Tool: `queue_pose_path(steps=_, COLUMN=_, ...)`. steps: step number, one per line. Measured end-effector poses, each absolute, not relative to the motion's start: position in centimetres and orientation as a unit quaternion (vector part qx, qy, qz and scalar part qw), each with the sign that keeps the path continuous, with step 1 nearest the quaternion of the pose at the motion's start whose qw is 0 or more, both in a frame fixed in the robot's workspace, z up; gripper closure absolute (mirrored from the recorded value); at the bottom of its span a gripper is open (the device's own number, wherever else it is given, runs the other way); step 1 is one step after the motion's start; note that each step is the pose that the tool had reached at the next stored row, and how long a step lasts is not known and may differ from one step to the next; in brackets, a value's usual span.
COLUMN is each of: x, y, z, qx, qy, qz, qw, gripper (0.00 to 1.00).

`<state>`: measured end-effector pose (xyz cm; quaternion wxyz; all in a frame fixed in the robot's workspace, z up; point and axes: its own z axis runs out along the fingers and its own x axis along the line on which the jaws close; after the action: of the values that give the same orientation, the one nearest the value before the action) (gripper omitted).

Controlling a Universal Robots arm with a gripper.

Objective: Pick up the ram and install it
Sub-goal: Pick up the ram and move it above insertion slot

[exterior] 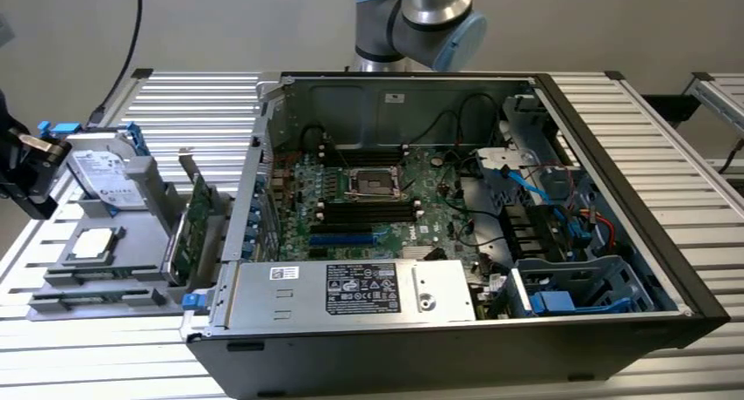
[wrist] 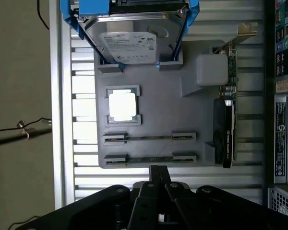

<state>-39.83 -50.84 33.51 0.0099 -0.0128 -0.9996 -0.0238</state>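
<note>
The ram looks to be the two thin strips (wrist: 149,138) (wrist: 149,158) standing on edge in the clip slots of the grey parts holder (wrist: 158,110). My gripper (wrist: 158,173) hangs above the holder's edge, just short of the nearer strip. Its black fingers (wrist: 154,171) are pressed together with nothing between them. In the exterior view the holder (exterior: 99,274) lies left of the open computer case (exterior: 465,200). A black part of the arm's end (exterior: 26,178) shows at the exterior view's left edge. Black memory slots (exterior: 369,213) lie on the motherboard below the processor socket (exterior: 372,182).
The holder also carries a hard drive in a blue caddy (wrist: 129,40), a processor chip (wrist: 122,105) and a green expansion card (wrist: 226,120) standing on edge. Inside the case are a power supply (exterior: 361,287), cables and blue drive bays (exterior: 581,287). A cable (wrist: 19,132) lies beside the slatted table.
</note>
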Motion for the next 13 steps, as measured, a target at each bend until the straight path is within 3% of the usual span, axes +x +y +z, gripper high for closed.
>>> queue_pose_path(steps=13, x=-39.9, y=-50.8, z=32.2, qx=0.075, qy=-0.997, qz=-0.022, qw=0.011, gripper=0.89)
